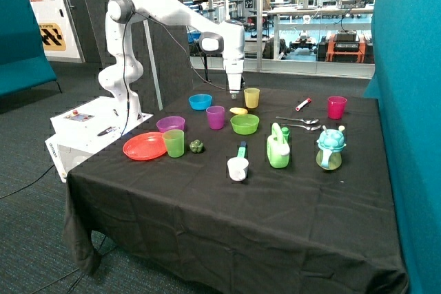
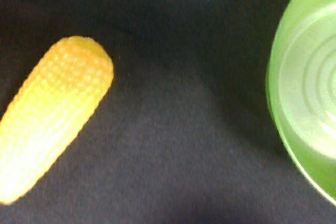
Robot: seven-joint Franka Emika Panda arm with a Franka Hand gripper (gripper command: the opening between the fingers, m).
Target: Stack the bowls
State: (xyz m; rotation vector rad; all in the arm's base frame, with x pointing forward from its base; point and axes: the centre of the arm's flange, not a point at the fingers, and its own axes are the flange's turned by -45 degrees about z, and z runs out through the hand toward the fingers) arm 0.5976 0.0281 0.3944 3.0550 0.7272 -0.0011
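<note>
Bowls are what the task concerns, and none is stacked yet: the blue bowl (image 1: 200,101), the lime green bowl (image 1: 244,124) and the purple bowl (image 1: 170,124) each sit alone on the counter (image 1: 227,204), apart from one another. Whether the fingers are released or clenched cannot be told, since neither view shows them. The gripper (image 1: 235,90) hangs above the black cloth, carrying nothing that can be seen, between the blue bowl and the yellow cup (image 1: 252,97). Just below it lie a yellow toy corn cob (image 2: 52,140) and the lime green bowl's rim (image 2: 304,103), both showing in the wrist view with bare cloth between them.

The step in hand looks like the approach to a first bowl, probably the green one. To do it well, the arm should shift over the near rim, so one finger drops inside the wall and one outside, clear of the corn cob. A pinch on the rim suits such a shallow, light plastic bowl. The purple cup (image 1: 216,116) stands close beside it and could be knocked. The lift should be straight up before carrying it over another bowl.
</note>
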